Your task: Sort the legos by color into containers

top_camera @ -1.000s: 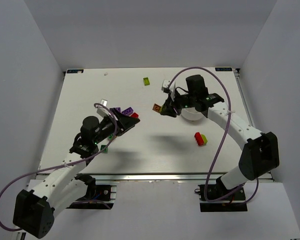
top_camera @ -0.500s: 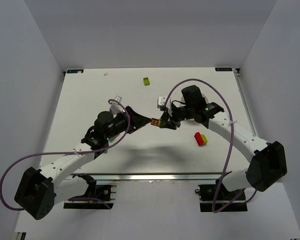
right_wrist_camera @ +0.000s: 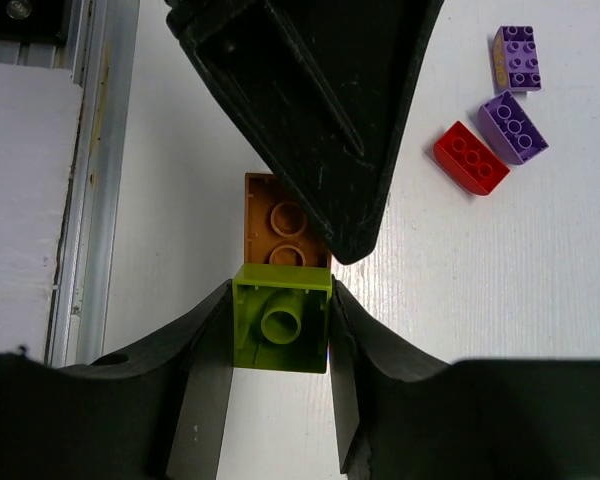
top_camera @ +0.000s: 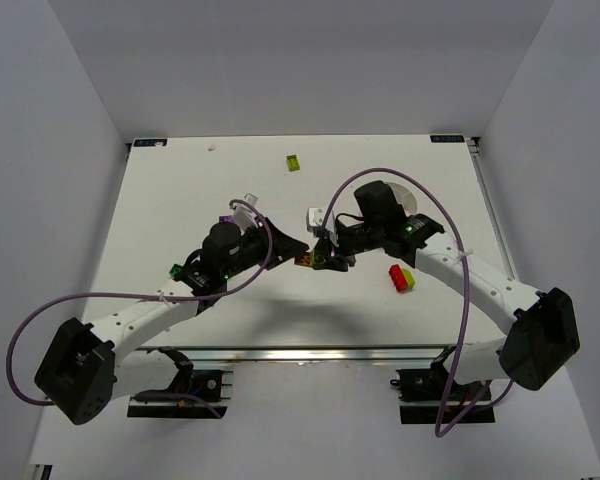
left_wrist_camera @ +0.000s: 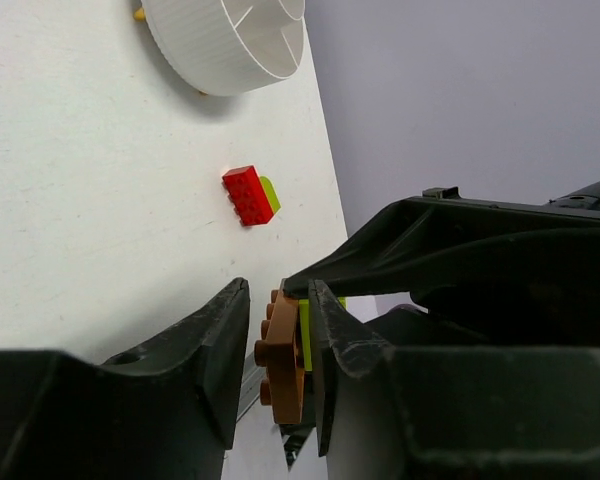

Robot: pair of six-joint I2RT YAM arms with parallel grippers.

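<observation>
1. Left end effector [left_wrist_camera: 278, 300]: my jaws are drawn in around the orange brick [left_wrist_camera: 283, 355]. A sliver of gap shows at one finger, so I cannot tell whether the clamp is made.
2. Right end effector [right_wrist_camera: 280, 300]: closed on the yellow-green brick [right_wrist_camera: 280, 318], with a finger on each side face.
3. The two bricks are stuck together at the middle of the table [top_camera: 180, 200], orange on the left and yellow-green on the right.
4. Key relation: the joint's axis runs roughly up-down, across the line from one end effector to the other. I judge the split needs a pull across that line.
5. The white divided bowl [left_wrist_camera: 195, 45] lies far-right of the pair, and my right arm is nearer to it.
</observation>
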